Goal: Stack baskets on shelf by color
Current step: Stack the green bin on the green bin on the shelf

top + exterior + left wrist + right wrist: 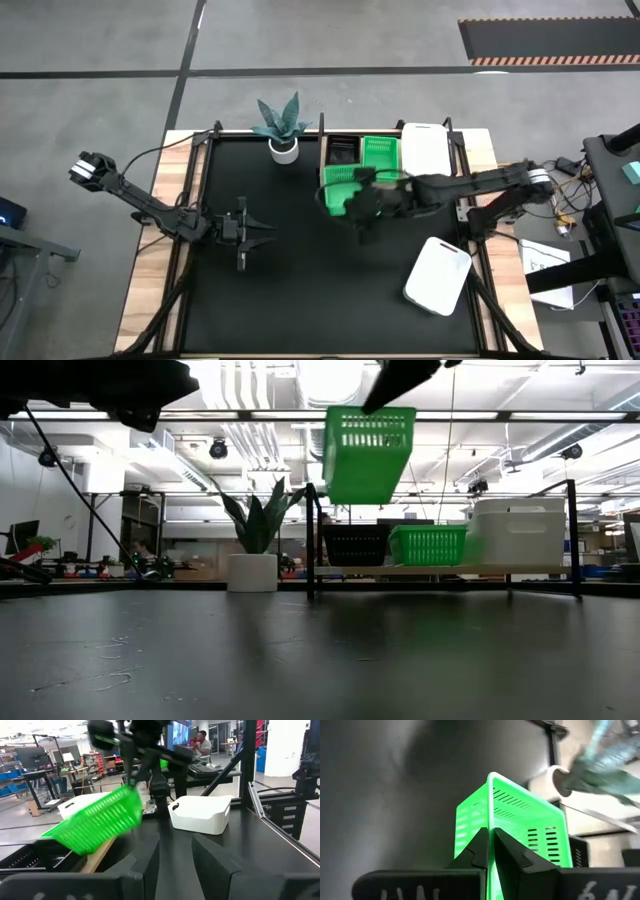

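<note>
My right gripper (pixel 362 207) is shut on a bright green mesh basket (pixel 338 190), held in the air in front of the shelf (pixel 440 570). This basket also shows in the low view (pixel 368 452) and the left wrist view (pixel 100 822). On the shelf stand a black basket (pixel 355 544), a green basket (pixel 428 544) and white baskets (pixel 518 530). Another white basket (pixel 438 275) lies on the table at the near right. My left gripper (pixel 243 232) is open and empty over the table's left half. My right gripper pinches the green basket's wall at its rim (pixel 492 827), one finger on each side of the thin wall. The fingers come from above, slanting down. The basket hangs tilted below the fingers (pixel 395 395), lifted clear of the table and the shelf.
A white pot with a plant (pixel 284 150) stands at the far edge, left of the shelf. The shelf's black frame posts (pixel 311 540) rise at its ends. Bare black tabletop (pixel 300 290) lies between the two arms.
</note>
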